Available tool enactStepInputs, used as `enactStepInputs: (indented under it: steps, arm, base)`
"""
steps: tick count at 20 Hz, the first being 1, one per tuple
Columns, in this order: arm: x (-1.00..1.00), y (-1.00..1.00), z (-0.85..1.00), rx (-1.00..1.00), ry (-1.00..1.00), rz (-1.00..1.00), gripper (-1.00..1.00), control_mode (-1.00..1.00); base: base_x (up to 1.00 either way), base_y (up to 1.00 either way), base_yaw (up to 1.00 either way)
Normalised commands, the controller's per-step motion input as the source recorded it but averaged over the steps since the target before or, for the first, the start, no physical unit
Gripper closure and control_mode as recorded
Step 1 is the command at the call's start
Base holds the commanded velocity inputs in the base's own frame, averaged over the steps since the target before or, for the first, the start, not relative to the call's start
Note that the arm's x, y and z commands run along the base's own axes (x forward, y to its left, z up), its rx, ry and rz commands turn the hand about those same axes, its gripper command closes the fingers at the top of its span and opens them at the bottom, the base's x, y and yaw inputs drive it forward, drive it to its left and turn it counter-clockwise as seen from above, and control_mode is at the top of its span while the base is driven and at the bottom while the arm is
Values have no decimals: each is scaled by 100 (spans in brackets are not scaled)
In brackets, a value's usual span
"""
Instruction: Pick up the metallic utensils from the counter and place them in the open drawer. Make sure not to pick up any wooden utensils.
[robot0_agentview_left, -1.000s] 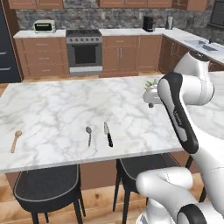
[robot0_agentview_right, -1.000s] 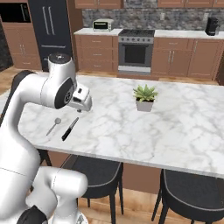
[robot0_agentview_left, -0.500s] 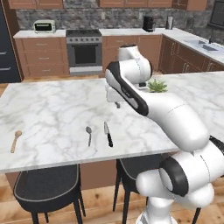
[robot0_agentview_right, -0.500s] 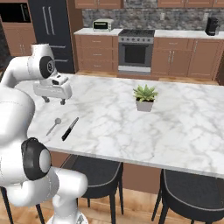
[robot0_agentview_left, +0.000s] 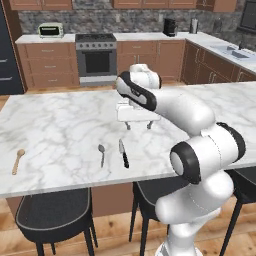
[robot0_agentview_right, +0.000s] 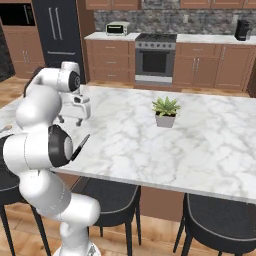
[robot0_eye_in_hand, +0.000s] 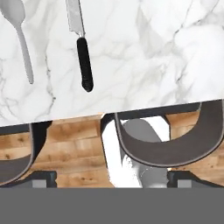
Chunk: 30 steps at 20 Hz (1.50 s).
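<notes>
The jaws stand wide open and hold nothing. The gripper (robot0_agentview_left: 138, 125) hangs above the table (robot0_agentview_left: 60, 120), fingers pointing down, just beyond the knife (robot0_agentview_left: 123, 154) on the far side from the near edge. Over the last second the arm has swung in across the slab from well off to one side; the hand has come round to face downward and now sits close to the two metal pieces, so the reach toward a first pick looks under way, though no descent has begun.

The knife lies flat near the table's near edge, blade toward the middle and black handle toward the edge. The hand view shows it off to the left of centre, so the jaws are not yet lined up over it. The metal spoon (robot0_agentview_left: 101, 154) lies just beside the knife, nearly parallel and apart from it, bowl away from the edge. Neither has shifted.

A wooden spoon (robot0_agentview_left: 18, 160) rests well apart from the knife toward the table's left end; it must stay where it is. A potted plant (robot0_agentview_right: 164, 112) stands farther along the table on the other side. Stools (robot0_agentview_left: 54, 212) sit below the near edge. I cannot tell where the drawer is.
</notes>
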Motion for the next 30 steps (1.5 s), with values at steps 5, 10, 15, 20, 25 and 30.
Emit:
enactStepInputs:
  steps: [5, 10, 15, 20, 25, 30]
  arm:
    - [46, 21, -100, 4, 2, 0, -100, -100]
    - [46, 0, -99, 4, 4, 1, -100, -100]
    - [41, 0, -80, 0, 10, 7, -100, -100]
    - [20, 4, -36, -3, 2, 5, -100, -100]
    - [-35, 11, -4, -1, -4, 1, -100, -100]
    - [-40, 9, 0, 0, -11, 2, -100, -100]
  base:
    - [0, 0, 0]
    - [0, 0, 0]
    - [0, 0, 0]
    - [0, 0, 0]
    - [0, 0, 0]
    - [0, 0, 0]
